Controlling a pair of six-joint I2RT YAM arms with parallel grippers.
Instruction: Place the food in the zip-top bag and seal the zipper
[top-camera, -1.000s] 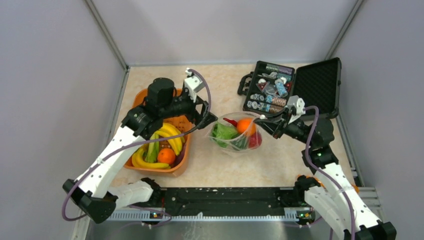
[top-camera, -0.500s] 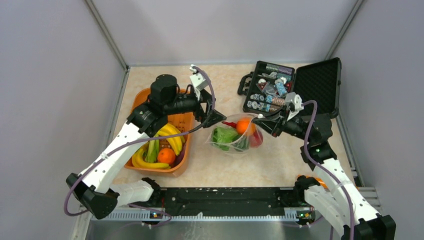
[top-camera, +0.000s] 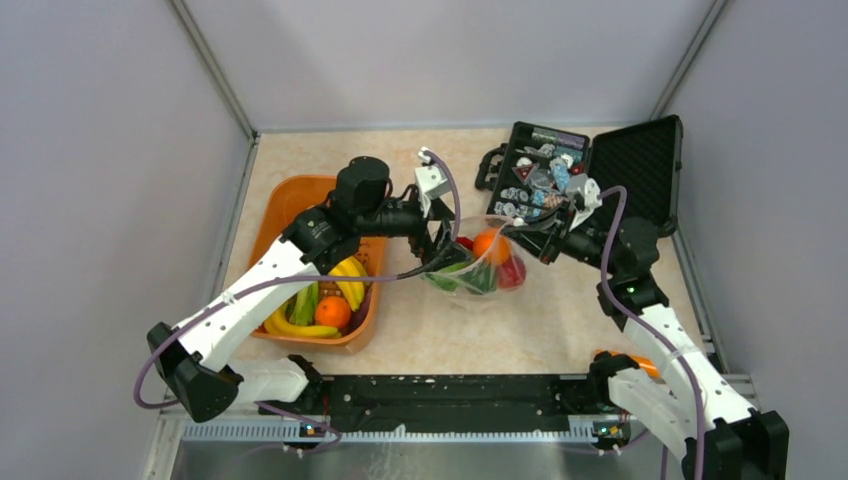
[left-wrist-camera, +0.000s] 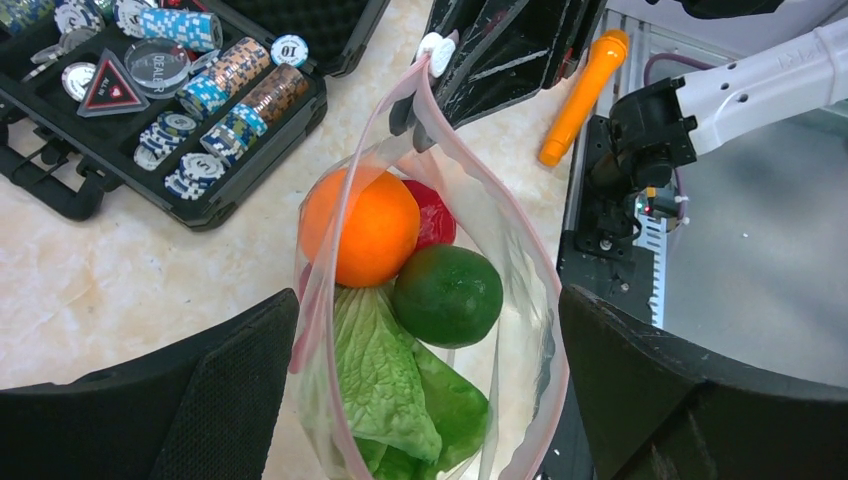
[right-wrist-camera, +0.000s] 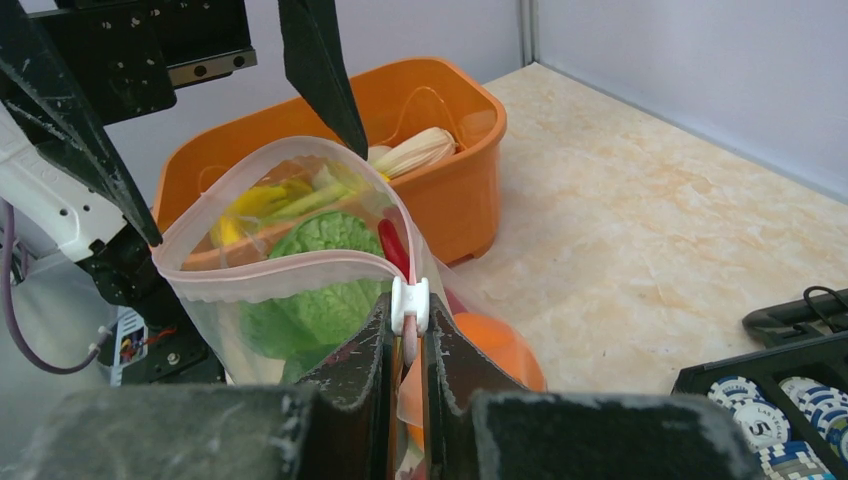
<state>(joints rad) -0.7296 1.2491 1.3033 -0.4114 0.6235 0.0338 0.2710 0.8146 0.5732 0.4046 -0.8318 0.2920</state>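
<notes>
On the table, a tub sits to the left, with bananas in it. The zip-top bag stands at the centre, just right of the tub, with food inside. Behind and to the right of the bag lies a case, its lid on the right and chips in its left half. The left gripper is at the bag's left end, one finger on each side of the mouth. The right gripper pinches the zipper at the bag's right end.

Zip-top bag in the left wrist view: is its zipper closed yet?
No, the zipper gapes open, its two pink strips wide apart with the orange and lime showing between them.
</notes>
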